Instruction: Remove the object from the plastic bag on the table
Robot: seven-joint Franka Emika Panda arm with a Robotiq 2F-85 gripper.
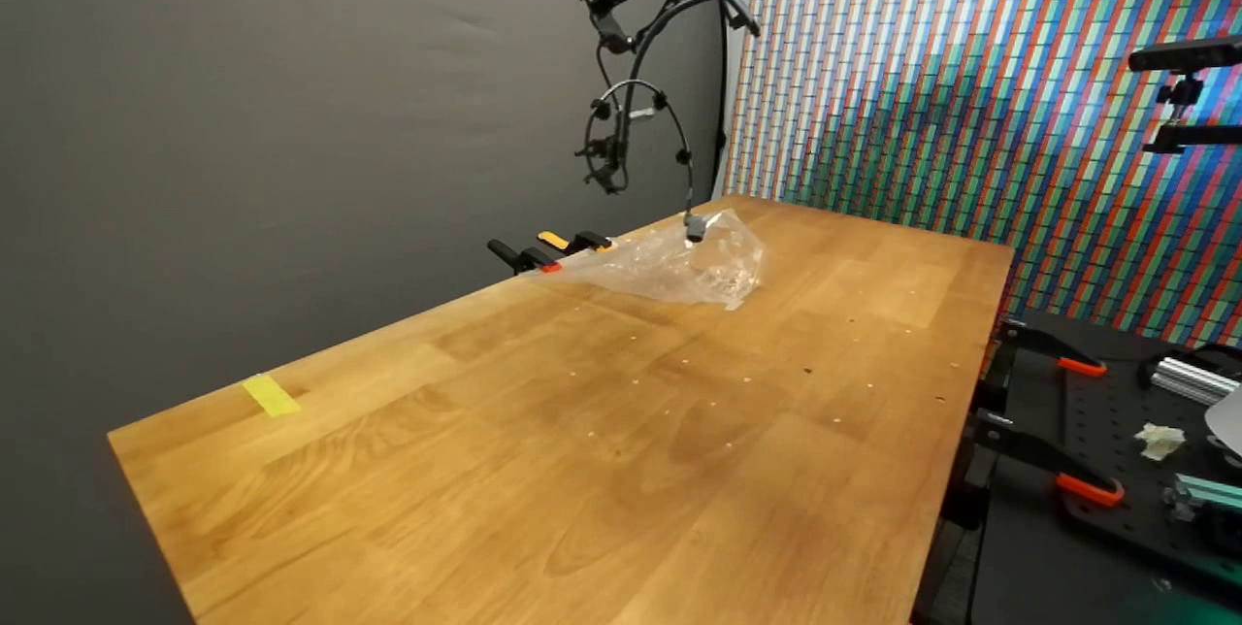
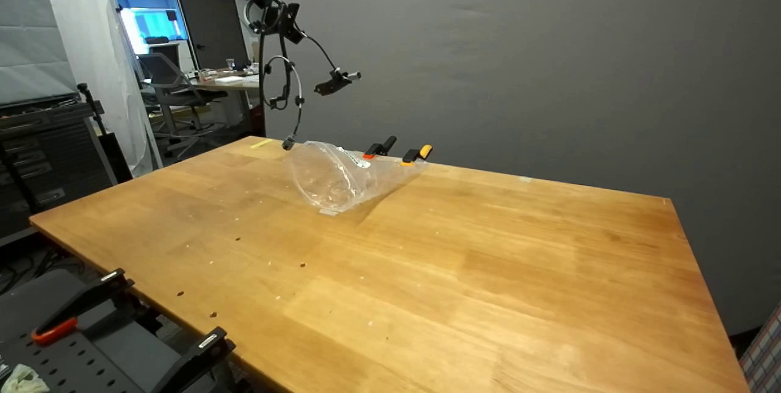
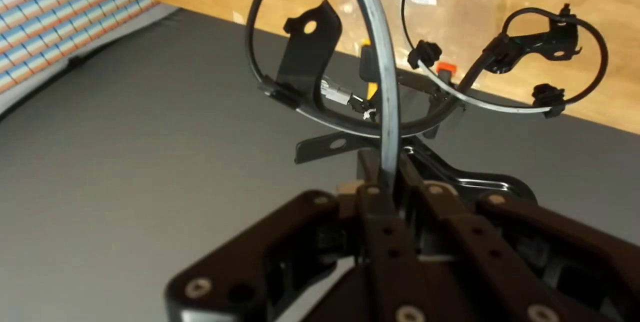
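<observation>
Gripper (image 3: 390,177) pinches dark cable harness (image 3: 390,92), which hangs down; clear plastic bag (image 2: 323,182) lies on wooden table (image 2: 488,295), narrow end at two edge clamps (image 2: 415,155).

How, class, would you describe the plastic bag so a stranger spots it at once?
In an exterior view, find the wooden table, then two clamps on its far edge. In front of them lies the plastic bag. Unlike the clamps and the dangling black harness, it is see-through.
</observation>
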